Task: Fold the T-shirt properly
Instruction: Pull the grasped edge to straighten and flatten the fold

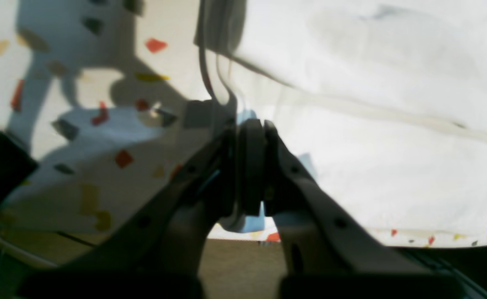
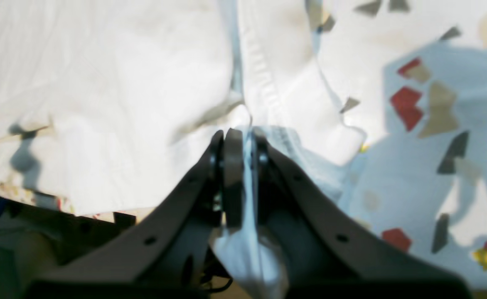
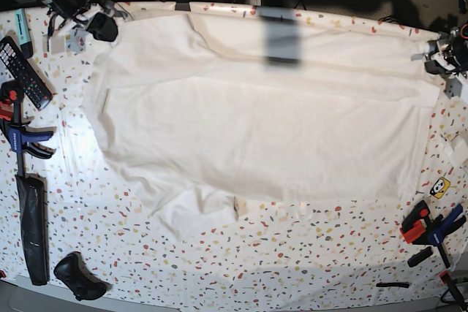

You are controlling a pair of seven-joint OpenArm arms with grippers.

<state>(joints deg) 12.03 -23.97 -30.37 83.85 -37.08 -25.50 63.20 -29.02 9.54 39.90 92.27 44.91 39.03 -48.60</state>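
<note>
Folding barely begun, by the look of it. Lying spread across the far half of the speckled tabletop [image 3: 292, 253], the T-shirt [image 3: 256, 129], long axis running side to side in the base view. Far strip of cloth seemingly doubled over along the back edge, a lengthwise crease line showing just below it; could be a first lengthwise fold under way, though hard to call for certain. Collar end not clearly readable from above: one sleeve poking out toward the near edge on the base view's left, so shoulders judged to sit at that left end and hem at the right end.

Clamped on a pinch of white fabric at the far left corner of the base view, the right gripper [image 2: 239, 141], jaws nearly together with a thin sliver of cloth running down between them. Same story at the far right corner: left gripper [image 1: 252, 128] closed, jaws pressed together right at the shirt's edge, cloth draping away from the tips; held fabric judged likely, the pinch itself blurred.

Left to do, judging from the layout: bringing the held edge across, tucking the sleeves, then halving along the length. Clamps [image 3: 431, 224], a remote control [image 3: 22, 71] and other tools parked along both side edges, the clamp on the right close to the cloth.
</note>
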